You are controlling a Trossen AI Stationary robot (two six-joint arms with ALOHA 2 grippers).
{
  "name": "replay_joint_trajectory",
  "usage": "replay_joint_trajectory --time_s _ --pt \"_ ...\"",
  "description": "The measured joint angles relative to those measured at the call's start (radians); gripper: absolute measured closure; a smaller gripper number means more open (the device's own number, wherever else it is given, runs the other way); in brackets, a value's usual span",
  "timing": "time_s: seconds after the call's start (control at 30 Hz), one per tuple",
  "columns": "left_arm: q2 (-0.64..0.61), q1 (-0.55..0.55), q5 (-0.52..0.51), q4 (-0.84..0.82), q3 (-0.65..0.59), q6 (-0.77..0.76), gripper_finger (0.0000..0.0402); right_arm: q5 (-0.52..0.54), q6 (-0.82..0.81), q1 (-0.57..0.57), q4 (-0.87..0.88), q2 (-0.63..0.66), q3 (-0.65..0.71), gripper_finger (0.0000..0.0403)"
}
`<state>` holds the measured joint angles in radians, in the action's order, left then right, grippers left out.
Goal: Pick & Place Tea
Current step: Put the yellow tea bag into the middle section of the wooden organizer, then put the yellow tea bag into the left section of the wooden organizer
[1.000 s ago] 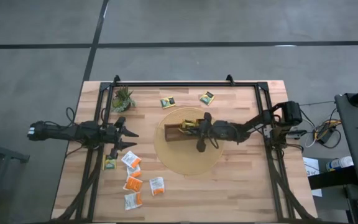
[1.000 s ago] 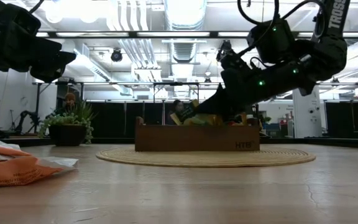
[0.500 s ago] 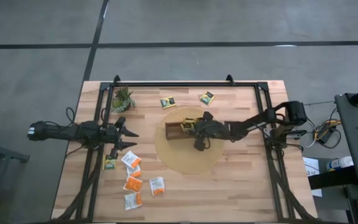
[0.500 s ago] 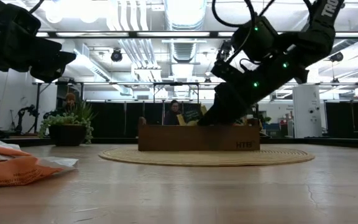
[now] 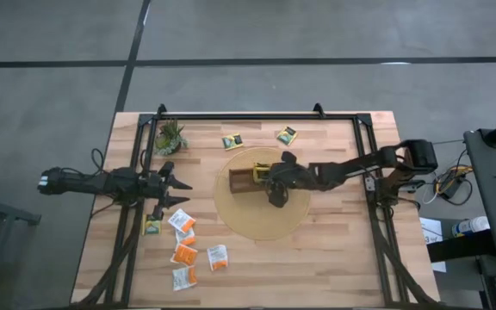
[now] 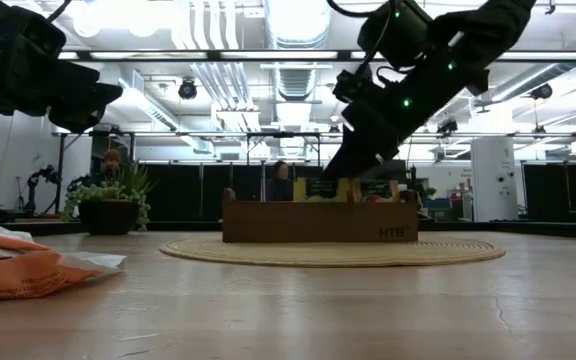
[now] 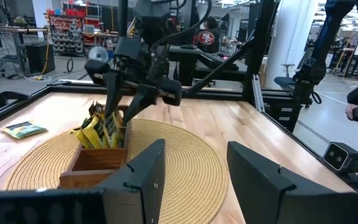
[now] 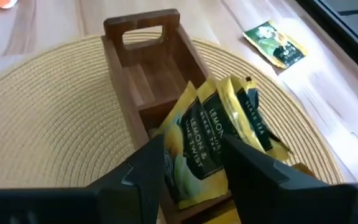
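Observation:
A brown wooden tray [image 5: 241,182] sits on a round woven mat [image 5: 261,211] mid-table. Several yellow tea sachets [image 8: 211,134] stand upright in one of its compartments, leaning on each other. My right gripper [image 8: 194,173] hangs open just above them, slanting down, its fingers to either side of the bunch and clear of it [image 7: 124,102]. Two yellow-and-green sachets [image 5: 232,141] [image 5: 286,134] lie flat near the far edge. Orange and white sachets [image 5: 185,252] lie at the near left. My left gripper [image 5: 183,195] waits open at the table's left side.
A small potted plant [image 5: 170,136] stands at the far left corner. A black frame [image 5: 257,115] runs along the table's far and side edges. One more sachet [image 5: 152,225] lies beside the left arm. Bare wood shows at the near right.
My right gripper has opened and let go of a yellow sachet, which now stands in the tray with the others. The gripper has tipped to a steeper slant.

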<state>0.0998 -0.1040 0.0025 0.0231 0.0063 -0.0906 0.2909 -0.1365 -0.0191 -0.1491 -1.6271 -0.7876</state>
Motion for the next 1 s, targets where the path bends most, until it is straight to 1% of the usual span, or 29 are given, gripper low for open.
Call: replay_joint_trajectory --time_s 0.37,0.53,0.83,1.0 --pt "0.0 0.0 0.0 0.0 0.0 0.0 0.0235 -0.003 -0.097 0.002 0.039 0.084 -0.012 0.0264" --pt "0.0 0.0 0.0 0.0 0.0 0.0 0.0235 -0.003 -0.1 0.002 0.039 0.109 -0.012 0.0265" --pt "0.0 0.0 0.0 0.0 0.0 0.0 0.0235 -0.003 -0.092 0.002 0.041 0.106 -0.011 0.0257" --pt "0.0 0.0 0.0 0.0 0.0 0.0 0.0235 -0.003 -0.09 0.002 0.041 0.107 -0.011 0.0262"
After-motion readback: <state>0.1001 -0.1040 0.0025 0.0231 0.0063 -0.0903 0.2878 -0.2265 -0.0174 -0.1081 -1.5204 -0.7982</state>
